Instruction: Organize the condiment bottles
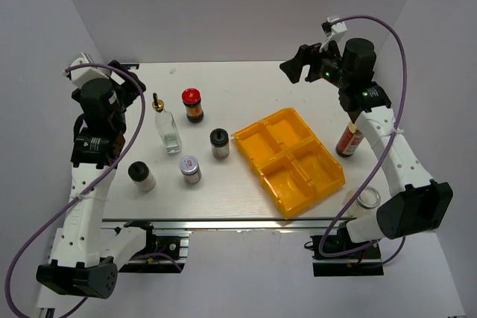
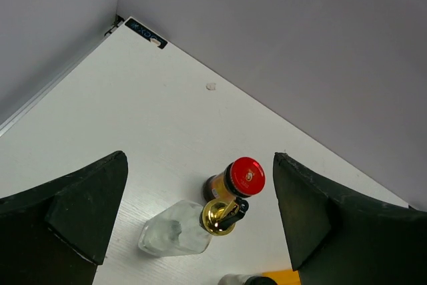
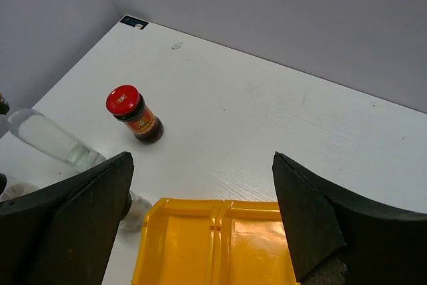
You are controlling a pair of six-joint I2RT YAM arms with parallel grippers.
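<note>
Top external view: a yellow four-compartment plastic tray (image 1: 277,133) sits empty on the white table (image 1: 246,87). Five small condiment bottles (image 1: 191,170) stand left of it and a brown black-capped sauce bottle (image 1: 348,141) right of it, so nothing looks sorted yet.

Left wrist view: the left tool (image 2: 199,165) is spread wide above a clear glass gold-spouted bottle (image 2: 177,235) and a red-lidded dark jar (image 2: 245,175).

Right wrist view: the right tool (image 3: 201,165) is spread too, holding nothing.

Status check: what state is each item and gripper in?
Left gripper: open.
Right gripper: open.
Yellow tray: empty.
Clear glass bottle: upright.
Red-lidded jar: upright, lidded.
Brown sauce bottle: upright, outside tray.
Silver-lidded shaker: upright.
Left black-lidded shaker: upright.
Black-lidded shaker by tray: upright.
</note>
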